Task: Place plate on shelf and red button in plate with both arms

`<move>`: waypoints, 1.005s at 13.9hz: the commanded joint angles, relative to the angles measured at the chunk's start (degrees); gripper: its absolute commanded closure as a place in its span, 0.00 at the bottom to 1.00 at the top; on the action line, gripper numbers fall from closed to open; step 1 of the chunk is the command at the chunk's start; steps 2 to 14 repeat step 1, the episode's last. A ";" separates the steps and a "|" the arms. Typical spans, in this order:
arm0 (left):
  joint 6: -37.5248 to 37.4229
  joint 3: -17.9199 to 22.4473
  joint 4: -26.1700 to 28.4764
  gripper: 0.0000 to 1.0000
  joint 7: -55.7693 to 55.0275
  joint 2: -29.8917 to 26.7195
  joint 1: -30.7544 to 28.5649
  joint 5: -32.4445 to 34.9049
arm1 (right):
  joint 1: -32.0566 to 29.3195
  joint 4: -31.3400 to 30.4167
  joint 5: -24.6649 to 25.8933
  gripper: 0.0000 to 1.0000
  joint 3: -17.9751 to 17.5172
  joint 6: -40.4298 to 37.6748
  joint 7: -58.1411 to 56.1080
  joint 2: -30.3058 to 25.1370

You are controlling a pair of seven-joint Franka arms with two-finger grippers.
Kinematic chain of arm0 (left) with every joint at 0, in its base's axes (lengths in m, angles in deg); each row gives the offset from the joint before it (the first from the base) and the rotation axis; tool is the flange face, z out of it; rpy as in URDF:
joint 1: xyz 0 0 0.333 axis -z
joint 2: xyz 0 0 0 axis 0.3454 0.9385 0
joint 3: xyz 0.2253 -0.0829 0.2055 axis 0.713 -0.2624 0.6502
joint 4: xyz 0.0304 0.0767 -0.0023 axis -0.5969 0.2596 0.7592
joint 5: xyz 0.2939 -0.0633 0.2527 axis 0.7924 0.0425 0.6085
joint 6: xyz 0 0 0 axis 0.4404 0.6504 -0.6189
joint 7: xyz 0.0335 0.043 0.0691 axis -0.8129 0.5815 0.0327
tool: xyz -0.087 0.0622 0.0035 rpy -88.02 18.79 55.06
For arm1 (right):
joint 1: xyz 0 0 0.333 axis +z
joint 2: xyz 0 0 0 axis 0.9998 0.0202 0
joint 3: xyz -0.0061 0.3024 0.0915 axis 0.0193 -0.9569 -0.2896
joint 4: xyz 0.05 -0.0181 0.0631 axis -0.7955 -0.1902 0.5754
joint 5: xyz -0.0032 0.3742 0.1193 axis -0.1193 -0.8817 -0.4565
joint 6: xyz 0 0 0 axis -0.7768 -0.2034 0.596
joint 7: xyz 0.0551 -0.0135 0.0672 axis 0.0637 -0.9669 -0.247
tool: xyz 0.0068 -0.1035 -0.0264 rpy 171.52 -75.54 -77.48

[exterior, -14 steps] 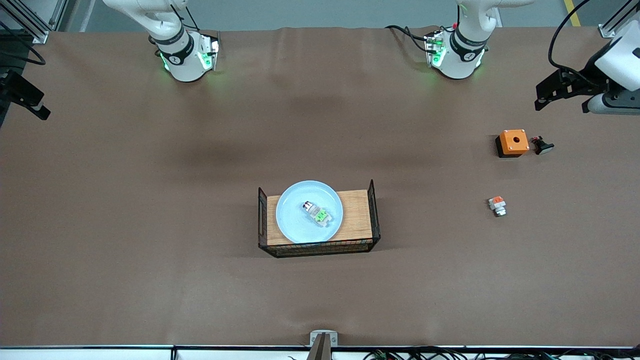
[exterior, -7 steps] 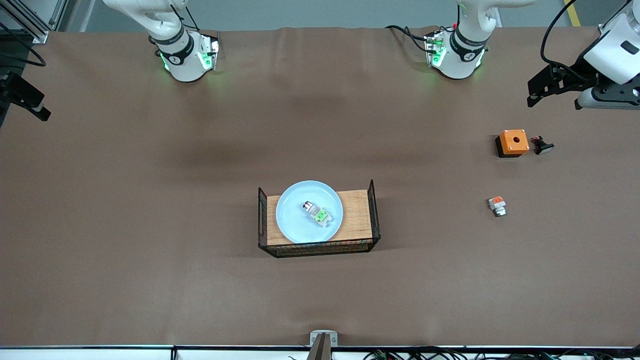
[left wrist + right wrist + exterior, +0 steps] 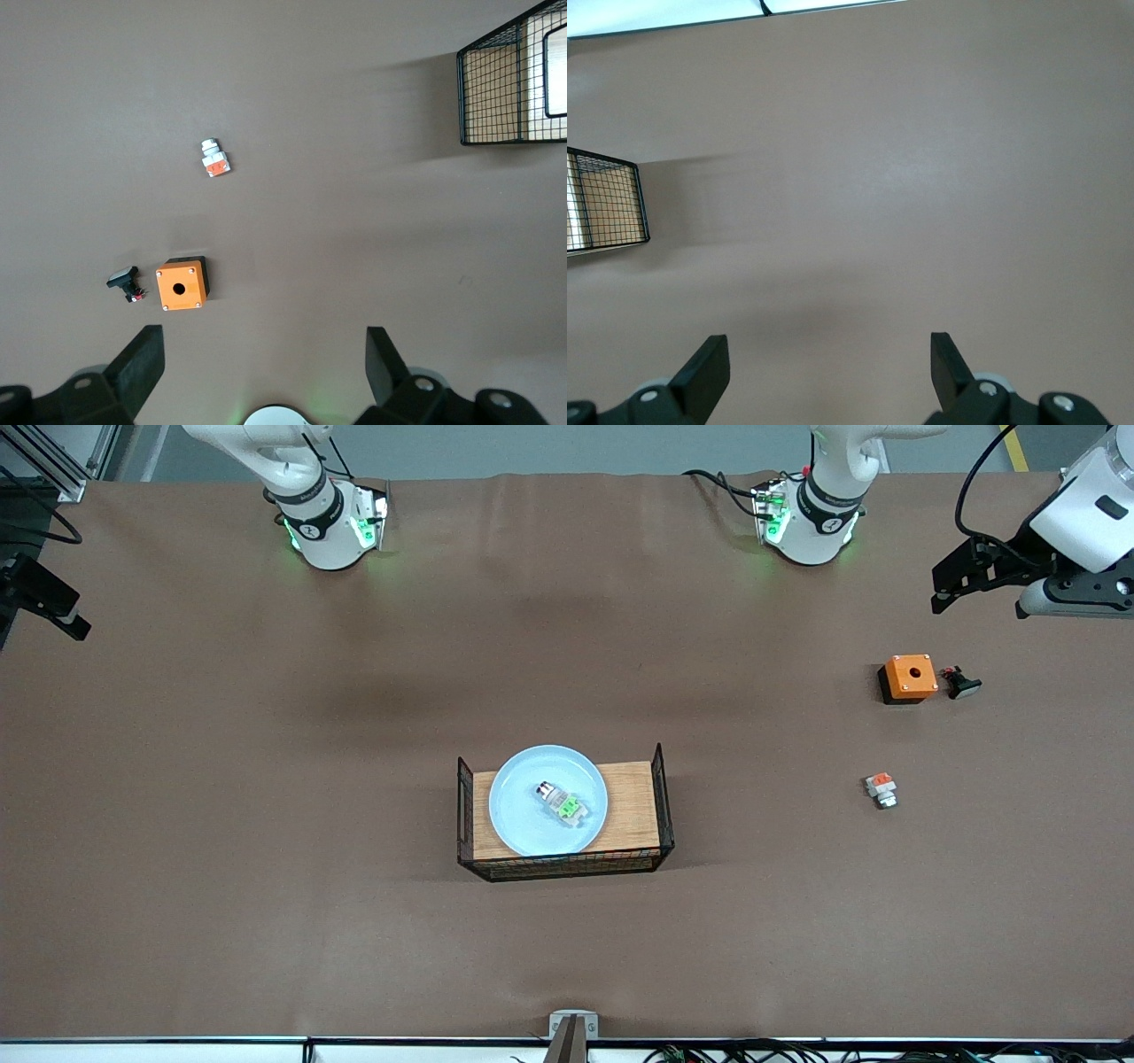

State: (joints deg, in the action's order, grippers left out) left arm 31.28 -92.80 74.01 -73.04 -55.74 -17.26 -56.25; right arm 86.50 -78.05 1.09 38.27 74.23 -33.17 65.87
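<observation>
Brown desk [image 3: 266,824] holds wire tray [image 3: 660,797] with plate [image 3: 518,815], red button [image 3: 562,803] at its 3 o'clock. Left tool [image 3: 266,359] and right tool [image 3: 830,365] both spread wide, empty, over bare desk

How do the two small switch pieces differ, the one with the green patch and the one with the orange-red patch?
The green piece shows a bright green patch; the orange-red piece shows an orange-red one. The green piece lies on the plate in the wire tray; the orange-red piece lies on the bare table, toward the left arm's end. Both are small, white-grey and untouched.
</observation>
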 commanded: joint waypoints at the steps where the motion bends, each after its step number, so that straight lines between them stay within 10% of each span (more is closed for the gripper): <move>1: 1.07 0.03 1.66 0.00 -0.58 -1.61 0.13 0.14 | -0.21 0.89 0.94 0.00 -0.26 -0.26 -0.23 0.35; 14: 1.07 0.03 1.66 0.00 -0.58 -1.61 0.13 0.14 | -0.21 0.89 0.94 0.00 -0.26 -0.26 -0.23 0.35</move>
